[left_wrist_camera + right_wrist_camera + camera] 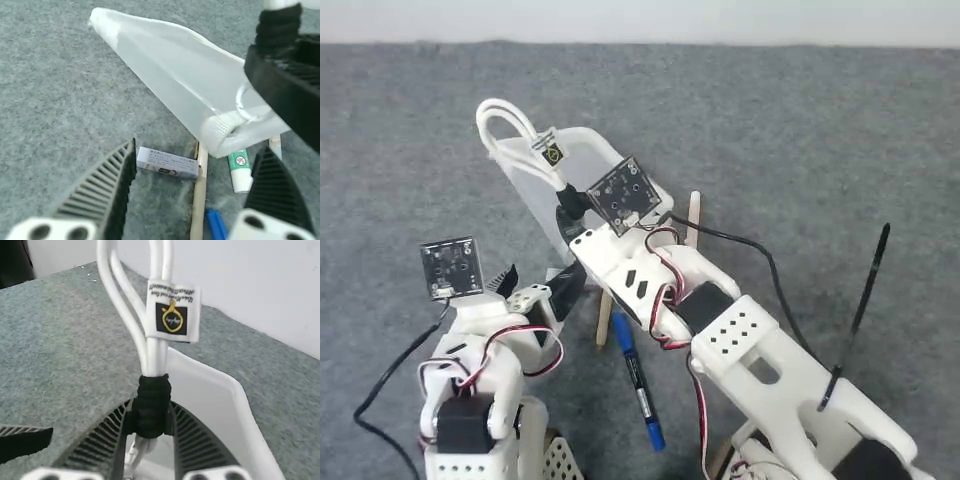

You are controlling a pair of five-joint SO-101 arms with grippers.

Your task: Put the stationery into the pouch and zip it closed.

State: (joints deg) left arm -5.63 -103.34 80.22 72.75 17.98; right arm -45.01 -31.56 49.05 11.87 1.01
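A: From above, why is the pouch (pixel 532 182) tipped up off the worktop (pixel 800 130)?
B: The right pincer (pixel 567 210) holds it by its cord (pixel 533 135), likely to keep the mouth open; the pen (pixel 638 380) lies outside
A: The left camera?
B: The left pincer (pixel 197 150) hangs released over a small box (pixel 167 163) and a stick (pixel 199 205)
A: The right camera?
B: There the right pincer (pixel 150 415) is clenched on the cord's black knot

The pouch (pixel 535 185) is partly covered by the right arm (pixel 650 280); the blue pen (pixel 216 225) is cut off by the left wrist view's edge.
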